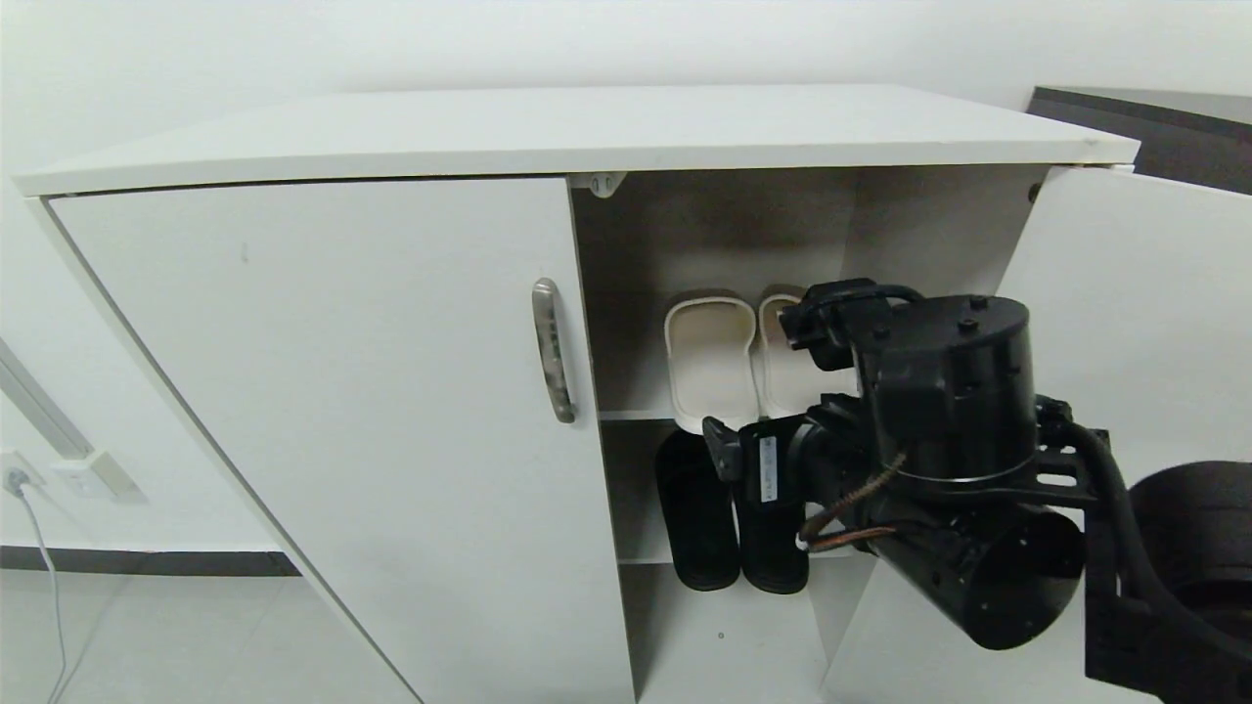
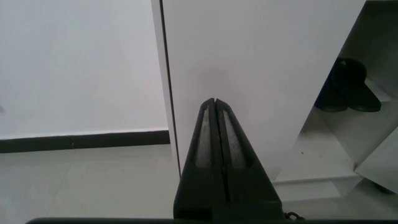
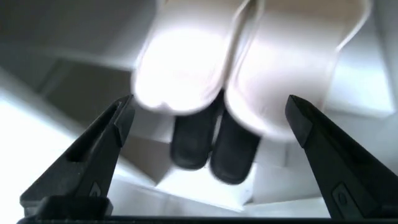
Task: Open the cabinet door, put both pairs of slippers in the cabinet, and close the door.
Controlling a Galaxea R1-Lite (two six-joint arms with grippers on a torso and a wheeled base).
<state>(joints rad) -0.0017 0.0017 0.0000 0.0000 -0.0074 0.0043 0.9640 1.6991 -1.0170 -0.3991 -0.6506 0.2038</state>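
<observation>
The right gripper [image 3: 209, 104] has its fingers spread wide with nothing between them. It hangs just in front of the cabinet's [image 1: 587, 122] right-hand compartment, pointing in at the slippers. Straight ahead of it are the white slippers [image 1: 711, 362], lying side by side on the upper shelf [image 1: 631, 415] with their near ends poking past its front edge. The arm hides part of the right-hand one in the head view. Directly beneath, the black slippers [image 1: 696, 518] lie side by side on the lower shelf [image 1: 641, 560] and also overhang its edge a little. No slipper touches the gripper.

The right door [image 1: 1125, 313] is swung out to the right of the arm. The left door [image 1: 313, 391] is closed flat, with a metal handle [image 1: 553, 350] upright near its inner edge.

The left gripper [image 2: 214, 107] has its fingers pressed together on nothing. It is low, near the floor [image 2: 81, 186], and aimed at the left door's face. The black slippers also show from there, off to one side in the cabinet.

A socket [image 1: 15, 479] with a cable sits on the wall to the left of the cabinet.
</observation>
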